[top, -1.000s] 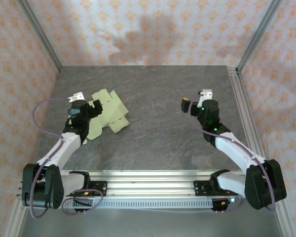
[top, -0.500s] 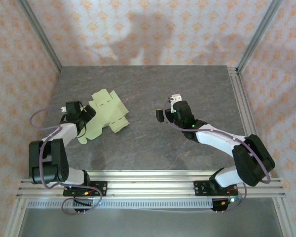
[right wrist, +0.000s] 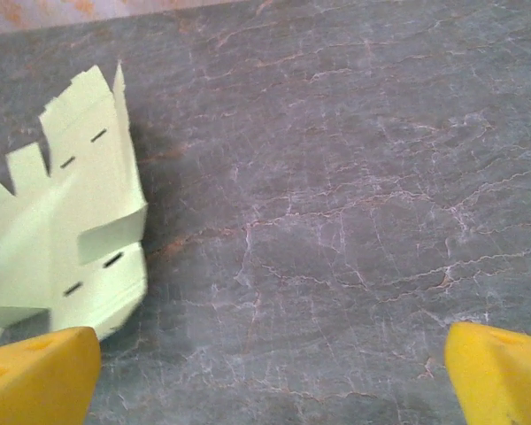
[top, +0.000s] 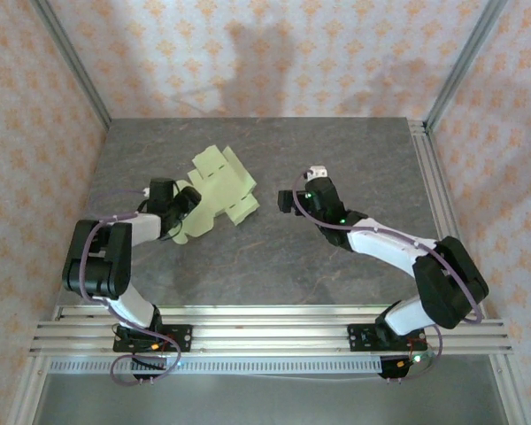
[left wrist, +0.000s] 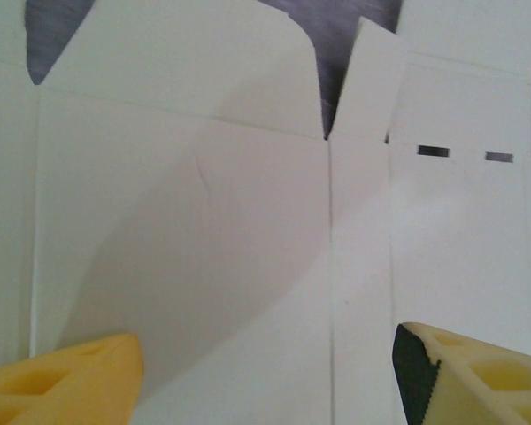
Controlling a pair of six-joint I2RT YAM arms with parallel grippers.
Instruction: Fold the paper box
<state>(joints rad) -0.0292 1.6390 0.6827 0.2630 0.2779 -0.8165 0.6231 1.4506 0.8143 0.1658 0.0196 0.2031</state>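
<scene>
Both sets of jaws stand apart. Left gripper is over the near-left edge of the paper box, an unfolded sheet lying left of centre on the table. Best to pinch one panel squarely beside a crease. Right gripper is near the sheet's right side and could pin it.

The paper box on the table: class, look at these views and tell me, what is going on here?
The paper box is not a box yet. It is a die-cut sheet lying on the table with its flaps and tabs spread out. The left claw is at the sheet's near-left edge, jaws apart, with the card spanning the gap between them in the left wrist view. The right claw is open over bare table just right of the sheet, holding nothing.
</scene>
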